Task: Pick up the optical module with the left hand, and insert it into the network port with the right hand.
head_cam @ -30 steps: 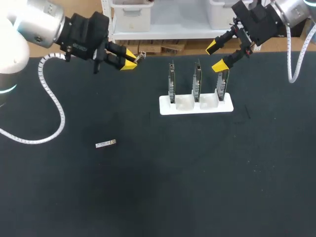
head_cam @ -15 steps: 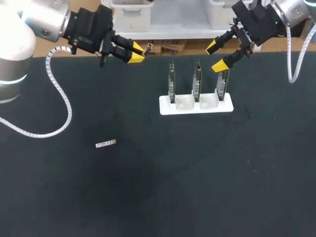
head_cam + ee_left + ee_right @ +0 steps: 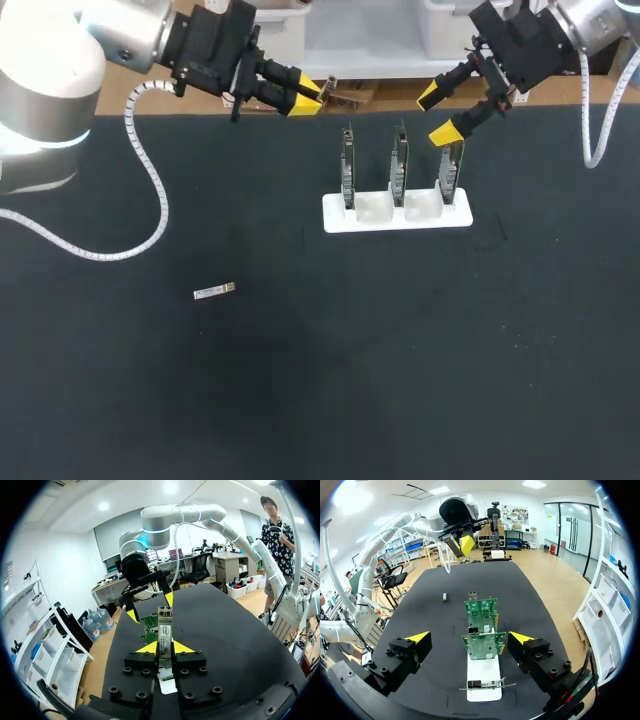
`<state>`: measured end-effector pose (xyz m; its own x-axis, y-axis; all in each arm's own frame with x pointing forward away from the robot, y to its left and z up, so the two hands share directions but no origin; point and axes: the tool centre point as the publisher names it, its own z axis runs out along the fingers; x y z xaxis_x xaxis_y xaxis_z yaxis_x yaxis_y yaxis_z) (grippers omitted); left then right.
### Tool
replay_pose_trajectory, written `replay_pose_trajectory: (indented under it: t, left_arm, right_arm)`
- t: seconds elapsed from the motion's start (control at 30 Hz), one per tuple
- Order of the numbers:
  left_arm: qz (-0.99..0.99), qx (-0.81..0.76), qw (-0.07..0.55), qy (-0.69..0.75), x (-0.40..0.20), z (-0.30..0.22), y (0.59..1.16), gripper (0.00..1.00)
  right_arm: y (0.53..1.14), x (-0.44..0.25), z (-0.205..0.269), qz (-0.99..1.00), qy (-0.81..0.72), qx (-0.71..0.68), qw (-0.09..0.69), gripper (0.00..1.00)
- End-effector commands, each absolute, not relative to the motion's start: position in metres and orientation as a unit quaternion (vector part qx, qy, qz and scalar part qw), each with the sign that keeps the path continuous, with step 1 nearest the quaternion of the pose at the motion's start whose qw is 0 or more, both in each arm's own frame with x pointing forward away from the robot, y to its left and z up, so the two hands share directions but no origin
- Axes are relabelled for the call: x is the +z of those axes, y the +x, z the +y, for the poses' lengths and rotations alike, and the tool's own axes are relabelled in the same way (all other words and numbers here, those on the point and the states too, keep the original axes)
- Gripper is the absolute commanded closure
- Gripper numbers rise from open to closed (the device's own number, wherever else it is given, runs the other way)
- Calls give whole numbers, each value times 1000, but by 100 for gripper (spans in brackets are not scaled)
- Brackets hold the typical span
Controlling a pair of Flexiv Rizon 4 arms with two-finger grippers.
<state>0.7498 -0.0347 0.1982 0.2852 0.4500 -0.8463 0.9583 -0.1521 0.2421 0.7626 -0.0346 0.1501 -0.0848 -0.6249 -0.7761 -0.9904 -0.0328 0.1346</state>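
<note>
One optical module (image 3: 164, 628) is clamped upright between the yellow-tipped fingers of the left hand (image 3: 164, 647), which is held above the far edge of the bench (image 3: 400, 380), off to the left of the boards. A second module (image 3: 214, 291) is laid flat on the bench, well apart from both hands. Three green circuit boards (image 3: 399, 160) are stood upright in a white holder (image 3: 397, 215), and the right hand (image 3: 440, 112) is held just above the rightmost board with its fingers spread wide apart.
</note>
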Motion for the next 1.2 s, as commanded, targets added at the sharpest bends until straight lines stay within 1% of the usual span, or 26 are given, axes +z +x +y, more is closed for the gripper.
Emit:
replay_pose_trajectory:
  t: [0.03,0.47,0.5,0.73,0.97,1.2]
  left_arm:
    - [508,-315,401,694,199,-35,753,100]
    - [516,-315,405,686,197,-32,749,100]
    - [514,-312,431,673,199,-44,742,100]
    - [492,-322,454,670,205,-68,745,100]
    - [477,-340,462,666,213,-80,747,100]
    - [485,-355,457,656,210,-88,747,100]
  right_arm:
    - [762,150,-35,646,-625,353,259,0]
    - [762,150,-35,646,-625,353,259,0]
    - [762,150,-35,646,-625,353,259,0]
    - [762,150,-35,646,-625,353,259,0]
    - [762,150,-35,646,-625,353,259,0]
    - [762,150,-35,646,-625,353,259,0]
